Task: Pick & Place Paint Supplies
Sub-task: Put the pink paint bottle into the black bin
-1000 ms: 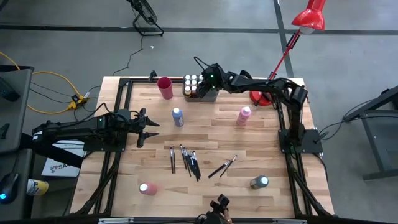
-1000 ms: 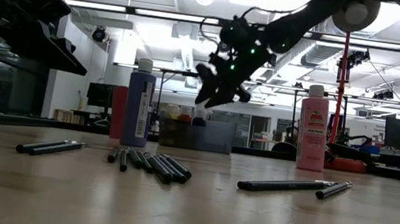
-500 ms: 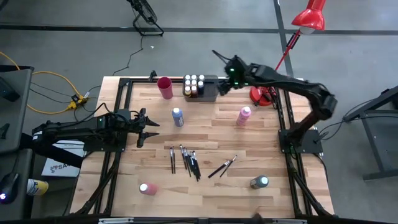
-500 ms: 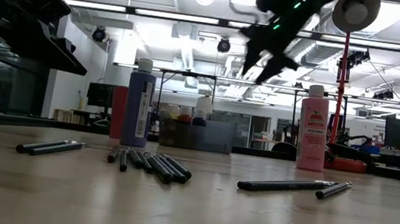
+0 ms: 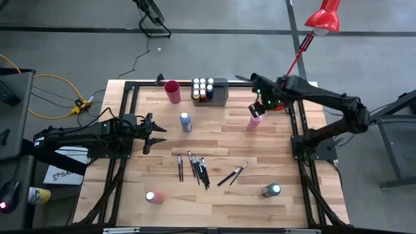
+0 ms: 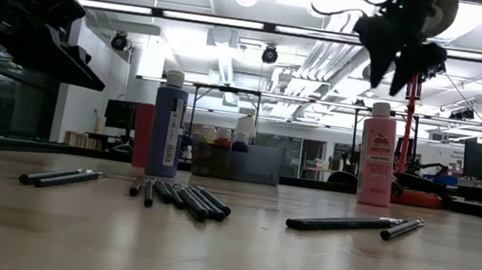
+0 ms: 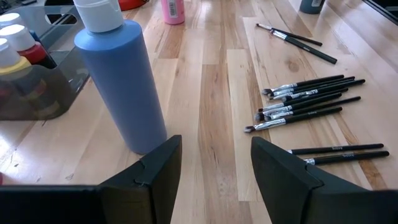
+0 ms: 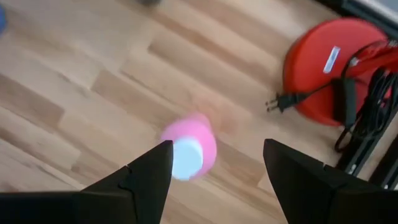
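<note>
We judge the step in hand to be the approach to the pink bottle (image 5: pixel 255 120). The right gripper (image 5: pixel 261 104) hangs in the air above it with its fingers spread wide and nothing between them; the right wrist view looks almost straight down on the bottle's pale cap. The bottle stands upright on the tabletop toward the far right corner, near the red lamp base (image 5: pixel 273 102).

Next we would expect a descent until the fingers straddle the bottle's body, then a closing. That calls for centring first, since in the right wrist view the cap sits nearer one finger than the other.

The grey tray (image 5: pixel 218 92) at the far edge already holds several small bottles. A blue bottle (image 5: pixel 186 121) stands near the tabletop's middle, and the paintbrushes (image 5: pixel 195 167) lie loose toward the near edge. The left gripper (image 5: pixel 155 133) waits by the left edge, fingers partly parted and empty, facing the blue bottle.
</note>
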### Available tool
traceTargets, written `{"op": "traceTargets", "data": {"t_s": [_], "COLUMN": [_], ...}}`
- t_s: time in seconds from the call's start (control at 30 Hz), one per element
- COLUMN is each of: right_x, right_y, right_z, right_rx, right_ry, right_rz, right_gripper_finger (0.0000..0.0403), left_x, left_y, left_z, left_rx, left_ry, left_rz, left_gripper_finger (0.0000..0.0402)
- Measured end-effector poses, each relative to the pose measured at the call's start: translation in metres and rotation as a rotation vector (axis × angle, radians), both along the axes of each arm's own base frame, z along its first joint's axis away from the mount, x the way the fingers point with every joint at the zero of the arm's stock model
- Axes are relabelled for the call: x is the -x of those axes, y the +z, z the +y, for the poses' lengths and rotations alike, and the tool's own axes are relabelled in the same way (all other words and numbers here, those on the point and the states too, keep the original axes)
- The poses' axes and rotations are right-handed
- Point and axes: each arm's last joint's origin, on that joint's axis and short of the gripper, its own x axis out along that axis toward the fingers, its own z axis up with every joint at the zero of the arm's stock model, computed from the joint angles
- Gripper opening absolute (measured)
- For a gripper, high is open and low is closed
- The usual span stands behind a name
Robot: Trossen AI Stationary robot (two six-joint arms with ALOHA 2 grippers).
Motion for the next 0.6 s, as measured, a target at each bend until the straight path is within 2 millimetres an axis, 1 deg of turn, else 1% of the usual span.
{"op": "traceTargets", "data": {"t_s": [0.13, 0.23, 0.3, 0.4, 0.6], "right_x": [0.004, 0.004, 0.003, 0.002, 0.004], "right_y": [-0.017, -0.022, -0.025, -0.031, -0.047], "right_z": [0.014, 0.020, 0.022, 0.023, 0.024], "right_rx": [-0.002, 0.012, 0.037, 0.064, 0.030], "right_ry": [0.018, 0.034, 0.039, 0.036, 0.024], "right_rz": [0.002, -0.045, -0.069, -0.061, -0.041], "right_gripper_finger": [0.0243, 0.0243, 0.0243, 0.0243, 0.0243], "left_x": [0.000, 0.000, 0.000, 0.000, 0.000], "left_y": [0.000, 0.000, 0.000, 0.000, 0.000], "left_z": [0.000, 0.000, 0.000, 0.000, 0.000], "left_rx": [0.000, 0.000, 0.000, 0.000, 0.000], "left_ry": [0.000, 0.000, 0.000, 0.000, 0.000], "left_rz": [0.000, 0.000, 0.000, 0.000, 0.000], "left_gripper_finger": [0.0186, 0.0186, 0.0186, 0.0186, 0.0186]}}
